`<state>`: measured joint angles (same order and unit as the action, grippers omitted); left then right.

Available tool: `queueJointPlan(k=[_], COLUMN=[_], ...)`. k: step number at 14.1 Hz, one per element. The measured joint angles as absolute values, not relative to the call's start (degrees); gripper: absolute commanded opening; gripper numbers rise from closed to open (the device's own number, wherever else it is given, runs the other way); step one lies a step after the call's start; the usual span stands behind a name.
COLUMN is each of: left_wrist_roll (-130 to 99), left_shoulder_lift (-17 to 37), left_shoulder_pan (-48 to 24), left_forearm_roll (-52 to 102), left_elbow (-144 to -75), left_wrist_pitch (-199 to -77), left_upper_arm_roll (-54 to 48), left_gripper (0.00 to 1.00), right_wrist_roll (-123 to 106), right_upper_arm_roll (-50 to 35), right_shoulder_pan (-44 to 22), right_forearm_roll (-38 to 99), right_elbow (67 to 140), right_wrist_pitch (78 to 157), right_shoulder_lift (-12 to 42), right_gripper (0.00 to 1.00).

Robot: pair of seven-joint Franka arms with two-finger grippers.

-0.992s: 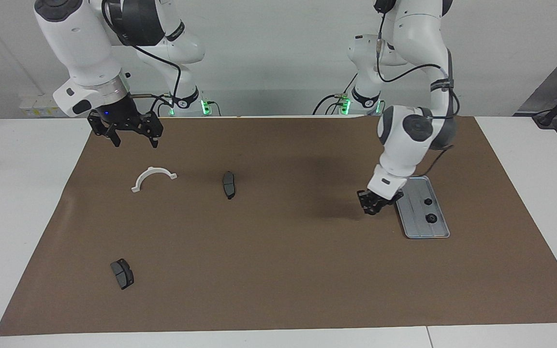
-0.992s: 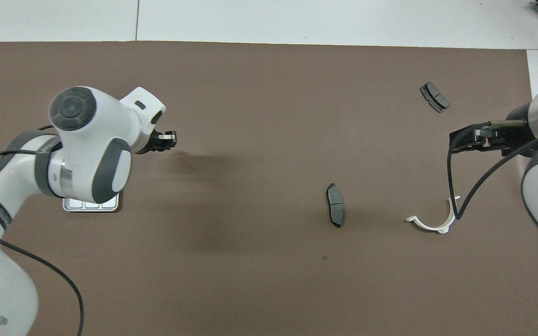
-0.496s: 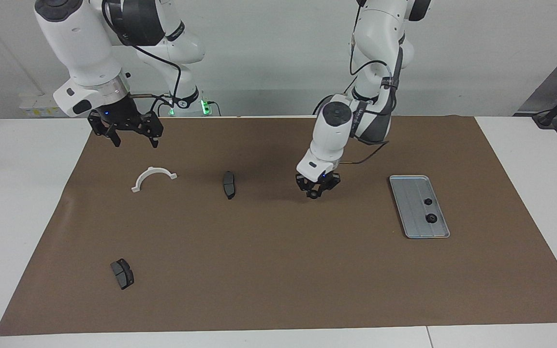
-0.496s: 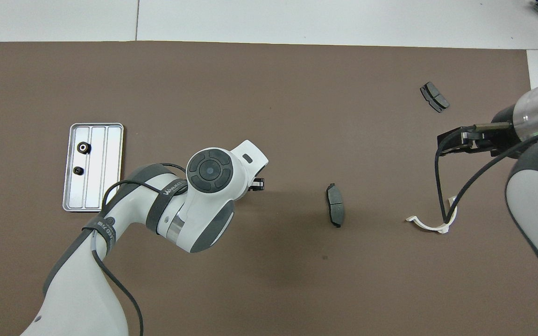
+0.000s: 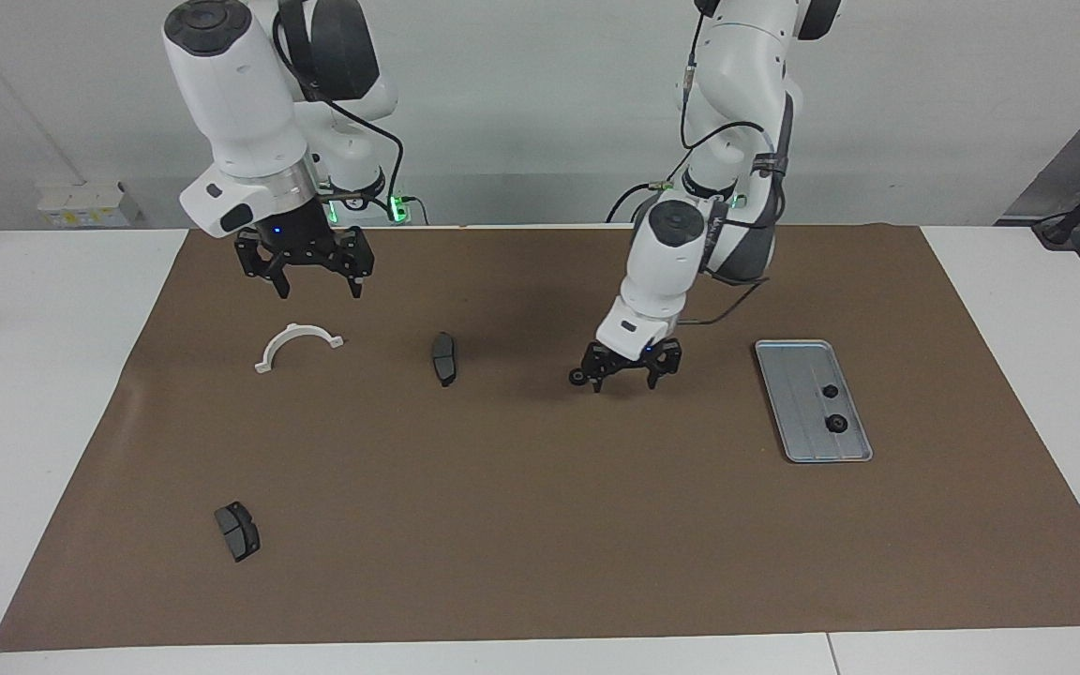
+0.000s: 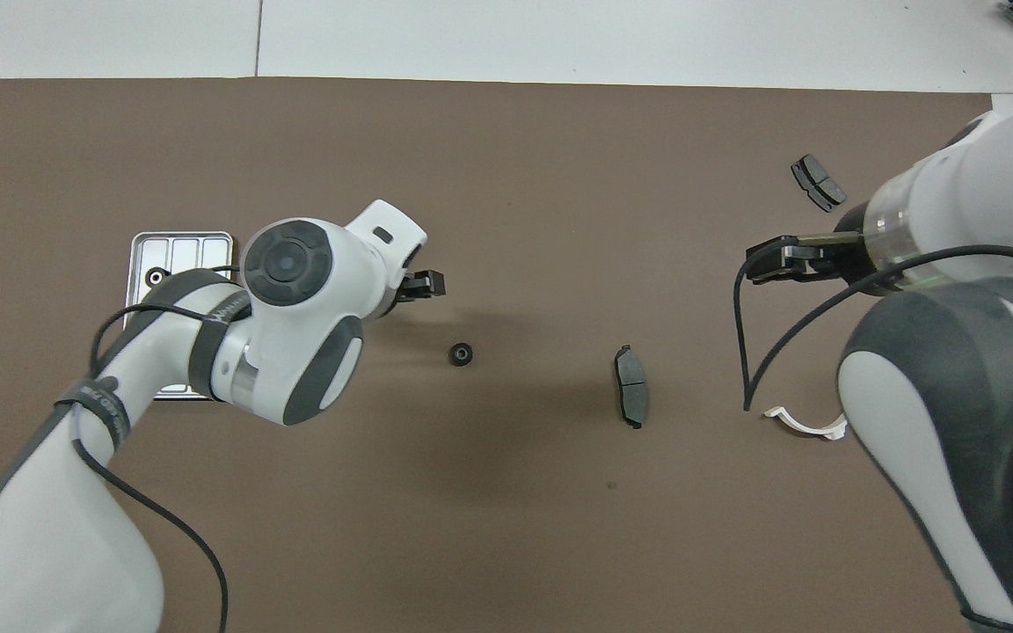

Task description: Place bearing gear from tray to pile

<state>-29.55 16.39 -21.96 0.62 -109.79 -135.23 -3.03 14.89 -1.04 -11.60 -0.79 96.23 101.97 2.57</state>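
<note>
bearing gear (image 5: 578,378) beside left end effector (image 5: 626,372)

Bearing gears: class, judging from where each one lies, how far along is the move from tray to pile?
Done: one bearing gear lies on the brown mat between the tray and the nearer brake pad, free of the open left gripper just above it. In hand: nothing; the open right gripper is moving in toward the middle of the mat. Left: two gears sit in the tray.

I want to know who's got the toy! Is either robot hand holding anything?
No. The left gripper is open, and the small black round gear lies loose on the brown mat. The right gripper is open and empty.
</note>
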Motion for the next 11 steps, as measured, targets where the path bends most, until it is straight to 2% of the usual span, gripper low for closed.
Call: queueJointPlan(k=[6, 10, 11], left_wrist_roll=[-12.02, -5.05, -4.2], left_shoulder_lift=[15.71, 15.72, 15.76], left_shoulder_pan=[-3.21, 2.96, 3.55], left_forearm_roll=[0.59, 0.59, 0.59], left_elbow=[-109.38, -109.7, -109.88], left_wrist_pitch=[-134.1, -134.06, -134.07], left_upper_arm_roll=[-2.75, -2.81, -2.85], left_gripper=[1.0, 1.0, 0.93], right_wrist_roll=[28.13, 35.57, 37.16], right_upper_arm_roll=[-1.24, -1.25, -1.24], right_shoulder_pan=[-23.1, -29.62, -30.94], right_forearm_roll=[-0.91, -1.18, -1.36], right_elbow=[97.14, 97.25, 97.28], right_wrist_pitch=[111.56, 117.25, 119.15], right_shoulder_lift=[10.07, 15.47, 16.88], right_gripper=[1.0, 1.0, 1.0])
